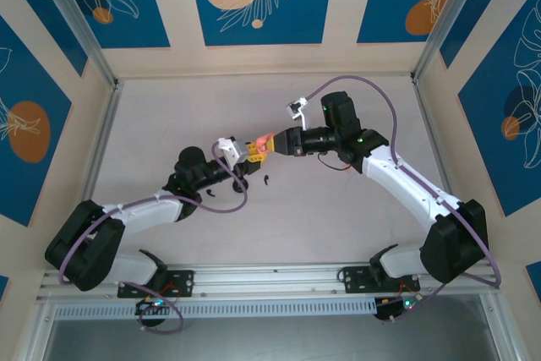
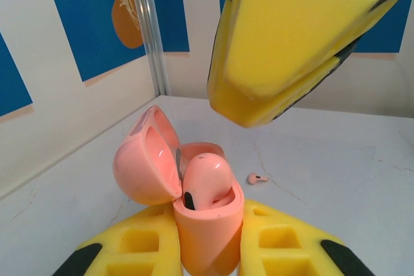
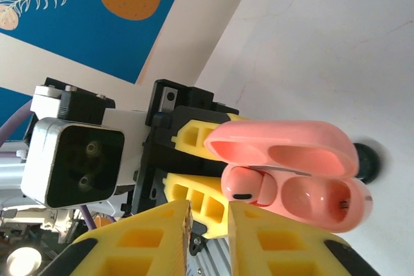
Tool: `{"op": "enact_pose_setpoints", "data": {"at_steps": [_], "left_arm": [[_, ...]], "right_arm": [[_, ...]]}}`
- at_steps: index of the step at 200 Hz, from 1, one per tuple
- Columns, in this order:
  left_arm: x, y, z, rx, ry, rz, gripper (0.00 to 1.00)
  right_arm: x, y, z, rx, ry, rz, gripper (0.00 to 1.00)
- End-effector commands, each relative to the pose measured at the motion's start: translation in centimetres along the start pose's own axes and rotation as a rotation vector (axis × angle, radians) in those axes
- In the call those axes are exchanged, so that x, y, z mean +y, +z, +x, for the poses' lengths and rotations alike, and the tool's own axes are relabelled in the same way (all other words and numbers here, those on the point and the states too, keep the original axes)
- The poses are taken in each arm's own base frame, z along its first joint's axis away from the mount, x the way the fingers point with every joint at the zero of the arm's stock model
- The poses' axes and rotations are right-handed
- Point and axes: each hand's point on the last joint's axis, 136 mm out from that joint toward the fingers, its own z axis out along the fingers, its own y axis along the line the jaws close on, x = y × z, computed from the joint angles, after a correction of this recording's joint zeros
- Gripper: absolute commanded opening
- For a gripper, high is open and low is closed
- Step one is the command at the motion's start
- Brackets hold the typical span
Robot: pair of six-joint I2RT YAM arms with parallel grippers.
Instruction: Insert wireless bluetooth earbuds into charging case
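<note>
Pink is the colour of the charging case, and it sits squeezed between the two yellow fingers of the left gripper, which are clenched on its lower half. That grip holds the case up off the table, close to the middle of it, between the two arms. Its mouth points up and toward the right arm, so a bud can go straight in. The lid is tipped right back, out of the way. One pink earbud with a dark tip sits in one of the two cups. The other cup is empty, so I think the job is about half done. The right gripper floats just beside the open mouth, very close to the case but apart from it. Its two fingers are a little apart with nothing between them, so it carries nothing right now. A tiny pink piece lies on the table past the case, and it is too small to say what it is. From above, a small dark bit lies on the table just on the near side of the two grippers. It may be the second bud, but I cannot tell.
</note>
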Motion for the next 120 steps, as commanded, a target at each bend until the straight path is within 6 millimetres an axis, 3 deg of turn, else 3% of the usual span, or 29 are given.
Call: {"op": "enact_pose_setpoints", "data": {"at_steps": [1, 120], "left_arm": [[-0.2, -0.4, -1.4, -0.041, 0.031, 0.007, 0.13], [-0.5, -0.5, -1.4, -0.03, 0.036, 0.023, 0.13]], "right_arm": [[1.1, 0.1, -0.2, 0.011, -0.031, -0.011, 0.22], [-1.0, 1.7, 0.6, 0.058, 0.017, 0.019, 0.2]]}}
